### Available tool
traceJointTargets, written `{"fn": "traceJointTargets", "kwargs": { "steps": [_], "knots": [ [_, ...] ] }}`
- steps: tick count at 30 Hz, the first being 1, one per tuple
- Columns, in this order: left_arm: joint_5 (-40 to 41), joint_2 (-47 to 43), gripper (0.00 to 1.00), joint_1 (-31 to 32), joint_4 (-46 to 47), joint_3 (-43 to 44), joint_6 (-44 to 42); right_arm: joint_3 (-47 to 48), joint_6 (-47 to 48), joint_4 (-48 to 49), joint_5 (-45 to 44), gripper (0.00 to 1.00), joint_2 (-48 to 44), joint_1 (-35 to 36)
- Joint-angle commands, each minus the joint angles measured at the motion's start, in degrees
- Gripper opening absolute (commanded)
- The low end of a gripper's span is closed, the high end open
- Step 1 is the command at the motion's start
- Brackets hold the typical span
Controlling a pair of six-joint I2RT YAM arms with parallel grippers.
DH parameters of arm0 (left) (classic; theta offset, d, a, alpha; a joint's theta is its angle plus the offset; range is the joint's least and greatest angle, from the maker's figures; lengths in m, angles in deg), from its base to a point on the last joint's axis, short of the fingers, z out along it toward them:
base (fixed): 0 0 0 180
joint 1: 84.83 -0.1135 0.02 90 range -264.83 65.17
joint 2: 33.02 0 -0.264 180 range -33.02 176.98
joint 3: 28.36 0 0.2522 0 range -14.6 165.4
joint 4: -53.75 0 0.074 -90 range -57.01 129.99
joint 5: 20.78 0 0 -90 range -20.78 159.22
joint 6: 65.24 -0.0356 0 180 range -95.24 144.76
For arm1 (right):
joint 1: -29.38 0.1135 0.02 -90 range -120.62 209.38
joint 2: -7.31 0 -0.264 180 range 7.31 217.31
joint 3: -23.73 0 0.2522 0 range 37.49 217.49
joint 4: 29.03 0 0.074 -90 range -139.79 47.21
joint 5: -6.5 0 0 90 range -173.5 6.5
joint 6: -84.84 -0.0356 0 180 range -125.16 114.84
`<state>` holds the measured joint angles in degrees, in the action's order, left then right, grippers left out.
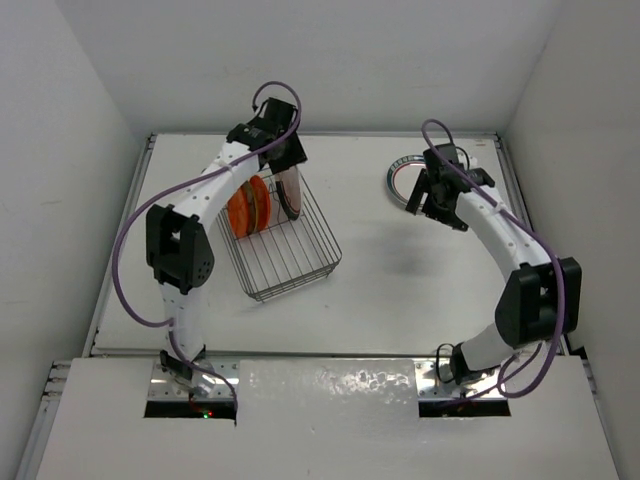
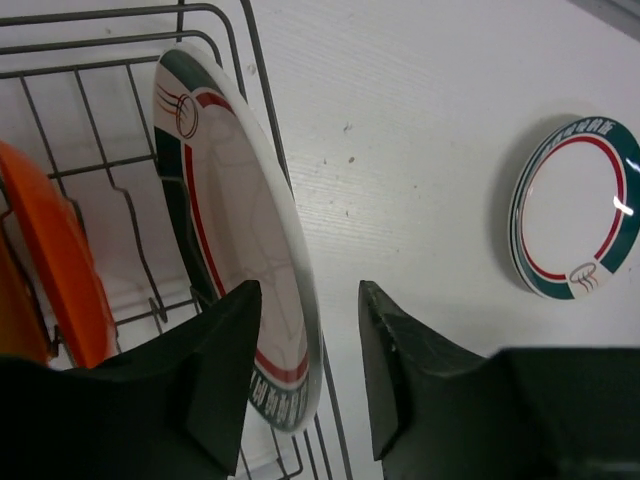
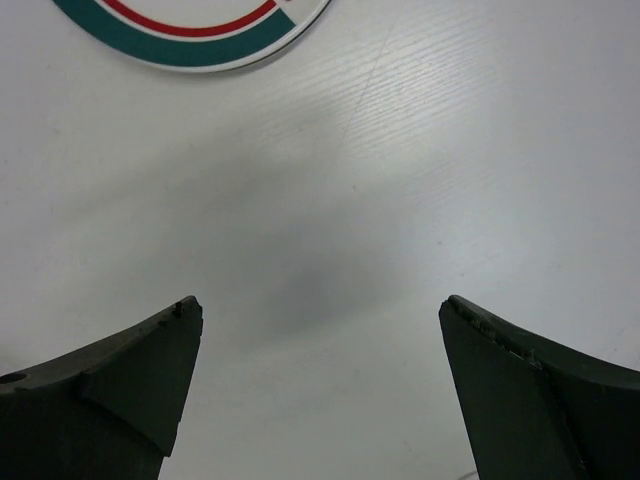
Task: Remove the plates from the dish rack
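Note:
The dark wire dish rack (image 1: pixel 300 255) stands left of centre. Two orange plates (image 1: pixel 248 205) stand upright in it, and beside them a white plate (image 1: pixel 292 190) with a teal-and-red band. My left gripper (image 1: pixel 288 168) reaches down over that white plate. In the left wrist view its jaws (image 2: pixel 308 292) straddle the rim of the white plate (image 2: pixel 235 240); the left finger lies against the plate's face, while a gap shows at the right finger (image 2: pixel 385 350). An orange plate (image 2: pixel 60 280) stands to the left. My right gripper (image 1: pixel 421 200) (image 3: pixel 320 312) hangs open and empty over bare table.
Another white plate (image 1: pixel 402 178) (image 2: pixel 575 220) (image 3: pixel 190 30) with a teal-and-red rim lies flat on the table at the back right, just beyond my right gripper. The rack's wires (image 2: pixel 262 110) run close beside the held-between plate. White walls enclose the table.

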<state>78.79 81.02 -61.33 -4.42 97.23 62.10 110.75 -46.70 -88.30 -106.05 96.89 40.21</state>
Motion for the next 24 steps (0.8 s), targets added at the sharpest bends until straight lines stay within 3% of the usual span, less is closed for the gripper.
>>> {"fn": "traceJointTargets", "kwargs": {
  "steps": [1, 6, 8, 9, 18, 24],
  "knots": [
    [0.28, 1.27, 0.39, -0.39, 2.64, 2.35, 0.71, -0.83, 2.34, 0.70, -2.07, 0.99, -4.32, 0.33],
    [-1.12, 0.04, 0.22, -0.39, 5.82, -0.73, 0.54, 0.57, 2.87, -0.53, -1.45, 0.99, -9.41, 0.51],
    [-1.65, -0.04, 0.03, -0.39, 5.91, -1.00, 0.19, 1.45, 2.87, -0.98, -1.01, 0.99, -10.74, 0.42],
    [-1.65, -0.13, 0.00, -0.39, 5.04, -0.74, -0.07, 1.89, 2.78, -1.15, -0.14, 0.99, -11.79, 0.42],
    [-2.26, -3.29, 0.00, -0.30, -0.51, 11.38, -14.82, 10.49, 1.46, -4.85, 6.09, 0.99, -13.03, 0.42],
    [-16.04, -6.89, 0.00, 0.57, 3.96, 12.71, -27.28, 21.55, -3.10, -5.02, 13.83, 0.99, -9.70, 0.42]
  ]
}}
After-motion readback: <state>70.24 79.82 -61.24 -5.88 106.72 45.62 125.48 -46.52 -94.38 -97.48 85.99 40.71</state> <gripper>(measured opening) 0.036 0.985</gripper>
